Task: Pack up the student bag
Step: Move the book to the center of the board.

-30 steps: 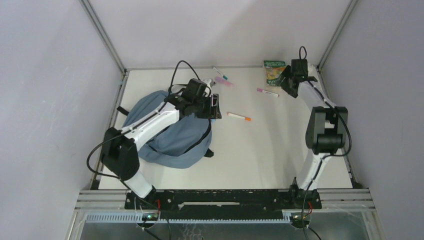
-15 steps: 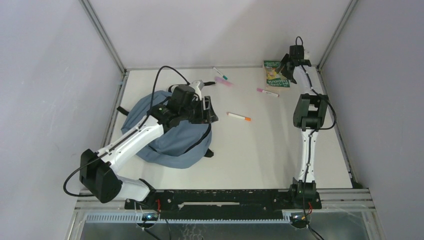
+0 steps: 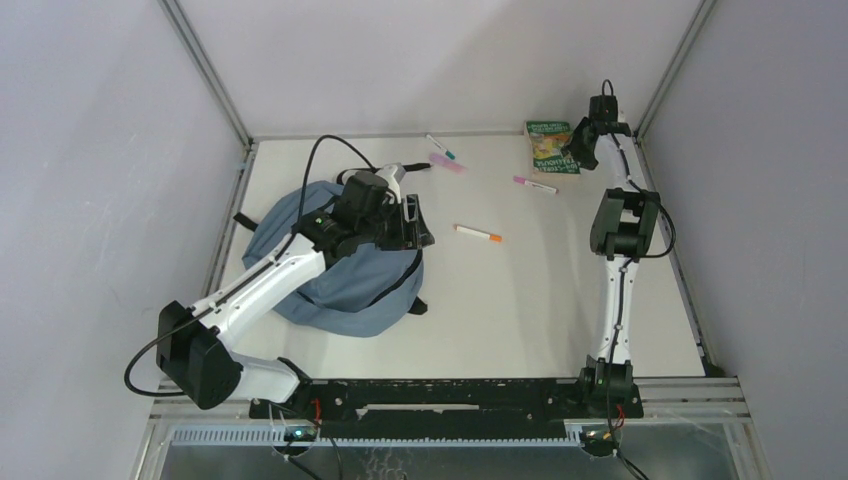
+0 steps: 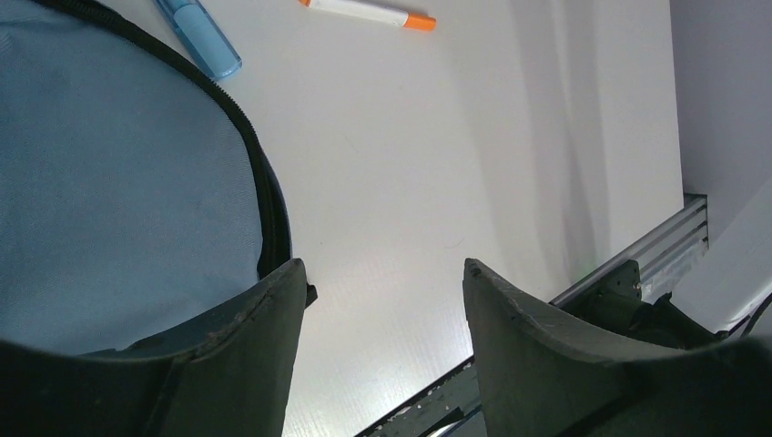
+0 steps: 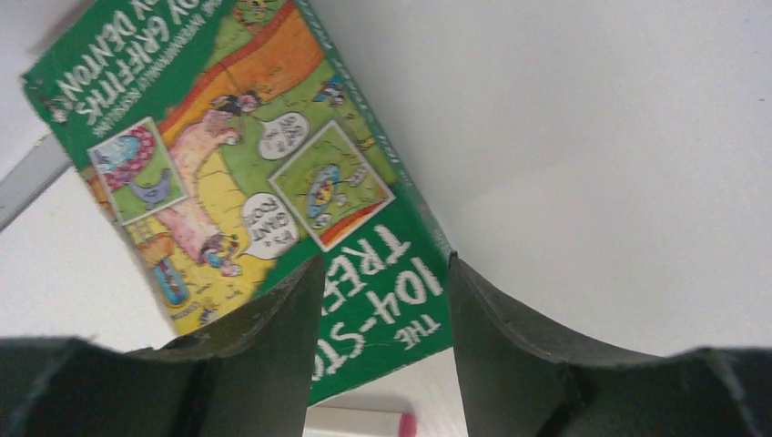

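Listing by item, with the top view as the dial.

Left gripper (image 4: 382,266): jaws wide apart, holding nothing. It hangs over the 3 o'clock edge of the bag (image 3: 340,278), one finger above the black zipper trim, the other above bare table (image 3: 520,300). Whether it touches the fabric cannot be told.

Right gripper (image 5: 382,261): jaws wide apart, holding nothing. It is set over a corner of a green book (image 5: 228,173), whose edge shows in the gap. Whether the fingers touch the cover cannot be told.

Bag: slate blue, lying at 9 o'clock on the table, partly under the left forearm.

Change from half a second ago: left gripper sits where it was; right wrist has shifted slightly toward 3 o'clock. From a second ago: the right arm, then bent, is stretched to the far edge, and the left elbow has dropped toward 8 o'clock. Bag, book and markers lie as before.

Surface: white.
- Book at 1 o'clock.
- Pink marker (image 3: 535,184) near the book's 6 o'clock.
- Orange marker (image 3: 478,234) near centre.
- Blue pen (image 4: 198,35) beside the zipper.
- Green-capped marker (image 3: 440,147) at 12 o'clock.

Room: plain pale walls (image 3: 430,60) on three sides, with metal posts (image 3: 205,70) in the far corners.
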`<state>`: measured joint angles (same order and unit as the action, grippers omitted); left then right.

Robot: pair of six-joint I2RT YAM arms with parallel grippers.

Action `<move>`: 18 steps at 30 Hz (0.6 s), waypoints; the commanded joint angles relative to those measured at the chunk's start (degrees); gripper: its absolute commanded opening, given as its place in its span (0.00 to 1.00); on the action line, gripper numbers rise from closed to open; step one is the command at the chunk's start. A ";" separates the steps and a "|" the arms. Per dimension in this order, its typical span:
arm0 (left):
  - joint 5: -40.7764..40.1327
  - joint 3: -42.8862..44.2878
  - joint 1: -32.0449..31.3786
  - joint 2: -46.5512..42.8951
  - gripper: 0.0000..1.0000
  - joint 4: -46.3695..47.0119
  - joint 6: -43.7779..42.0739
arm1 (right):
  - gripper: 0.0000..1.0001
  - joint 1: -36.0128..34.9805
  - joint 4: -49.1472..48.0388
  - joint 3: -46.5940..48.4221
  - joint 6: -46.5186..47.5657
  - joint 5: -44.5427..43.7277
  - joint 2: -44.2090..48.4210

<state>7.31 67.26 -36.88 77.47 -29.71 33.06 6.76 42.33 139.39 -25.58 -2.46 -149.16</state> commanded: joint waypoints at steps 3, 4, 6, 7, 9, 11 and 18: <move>0.34 -0.99 -0.19 -1.71 0.68 -0.69 -0.95 | 0.56 0.88 9.82 -2.60 1.88 1.67 0.06; 0.30 -1.30 -0.18 -2.02 0.68 -0.77 -0.97 | 0.54 0.88 10.03 -4.41 2.05 1.03 0.93; 0.05 -2.29 -0.20 -2.83 0.68 -0.79 -0.98 | 0.53 0.88 9.91 -8.14 2.64 -1.06 2.64; -0.08 -2.76 -0.18 -3.19 0.69 -0.78 -0.98 | 0.53 0.88 9.68 -10.03 2.92 -1.96 3.62; -0.34 -3.74 -0.15 -4.01 0.69 -0.81 -0.98 | 0.51 0.88 9.34 -13.67 3.72 -3.15 5.42; -0.53 -4.70 -0.20 -4.73 0.69 -0.72 -0.98 | 0.49 0.93 8.80 -17.88 4.19 -4.52 7.51; -1.32 -6.64 -0.20 -7.36 0.69 -0.72 -1.11 | 0.42 2.02 4.76 -33.84 2.98 -6.21 19.00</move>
<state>6.90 62.22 -36.88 73.65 -31.24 32.97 7.49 41.01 114.24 -24.45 -4.32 -134.67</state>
